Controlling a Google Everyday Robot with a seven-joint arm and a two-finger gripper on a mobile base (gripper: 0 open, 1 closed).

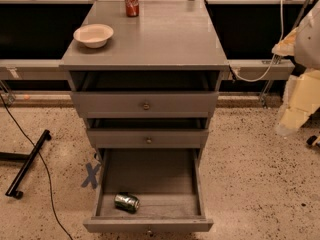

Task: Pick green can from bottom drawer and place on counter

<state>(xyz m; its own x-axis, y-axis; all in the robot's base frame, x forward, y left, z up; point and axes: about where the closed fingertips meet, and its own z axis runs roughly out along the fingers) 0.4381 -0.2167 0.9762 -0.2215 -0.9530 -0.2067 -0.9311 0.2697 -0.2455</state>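
While the gripper [296,101] hangs at the right edge of frame, beside the cabinet and about level with the upper drawers, it's spread fully open. It holds nothing I can see and is well apart from the target.

Green can [126,202] lies on its side in the bottom drawer [155,176], front-left corner, near the front wall. That drawer is pulled far out, and the rest of its floor is bare grey.

Middle drawer [148,139] and top drawer [145,105] are each pulled out a little, with a dark gap above each front.

Counter [165,34]: smooth grey top, faint glare. A red cola can [131,1] stands upright at the back edge. A white bowl [93,35] sits near the left edge. The two are well apart.

Room: speckled beige floor [250,174], with a blue X mark [91,175] just left of the open drawer. A black bar [29,163] and a thin black cable [42,166] lie on the floor at left. A pale rail [30,66] runs behind the cabinet with dark panels above it, and a white cable [260,74] loops at right
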